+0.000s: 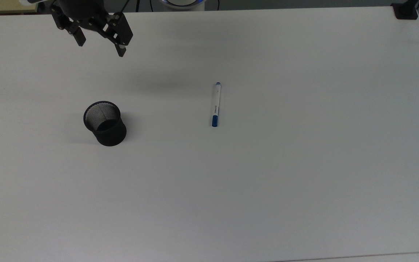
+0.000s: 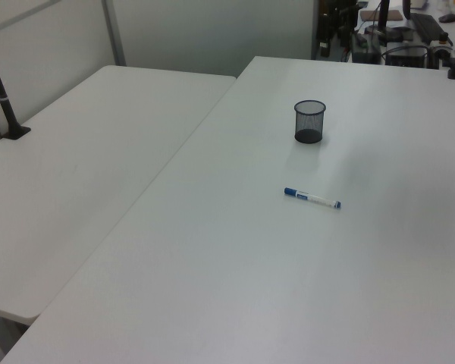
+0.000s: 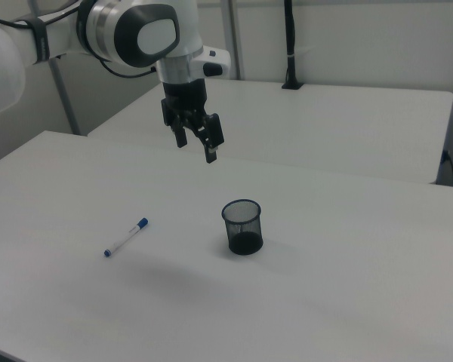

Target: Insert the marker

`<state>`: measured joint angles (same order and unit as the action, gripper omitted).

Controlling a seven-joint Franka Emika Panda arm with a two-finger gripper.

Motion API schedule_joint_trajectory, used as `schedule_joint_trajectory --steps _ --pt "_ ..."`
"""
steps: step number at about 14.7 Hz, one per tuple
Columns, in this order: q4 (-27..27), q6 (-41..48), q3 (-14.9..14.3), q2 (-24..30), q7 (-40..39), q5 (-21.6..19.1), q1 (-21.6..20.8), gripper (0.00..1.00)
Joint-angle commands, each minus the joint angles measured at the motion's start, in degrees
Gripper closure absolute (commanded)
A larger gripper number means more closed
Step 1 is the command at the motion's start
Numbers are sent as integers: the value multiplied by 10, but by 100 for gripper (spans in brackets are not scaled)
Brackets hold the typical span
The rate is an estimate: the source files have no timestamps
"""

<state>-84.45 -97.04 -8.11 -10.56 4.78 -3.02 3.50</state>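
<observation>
Fingers (image 1: 79,39) spread and empty, with the marker (image 1: 215,104) lying flat well apart from them; light, stiff, slick, so best pinched mid-barrel.

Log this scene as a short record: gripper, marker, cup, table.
gripper: black two-finger gripper, open, empty, raised above the table near the top view's upper left
marker: slim white marker with blue cap, lying flat, untouched
cup: upright black mesh cup, apart from the marker, nothing visible inside it
table: white tabletop
task status: marker not yet grasped
</observation>
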Motion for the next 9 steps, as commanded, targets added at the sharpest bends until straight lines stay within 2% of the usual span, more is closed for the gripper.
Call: schedule_joint_trajectory --steps 1,9 --pt "-12 11 -16 16 -17 -8 -14 0" --pt "-16 16 -16 19 -78 -2 -14 0"
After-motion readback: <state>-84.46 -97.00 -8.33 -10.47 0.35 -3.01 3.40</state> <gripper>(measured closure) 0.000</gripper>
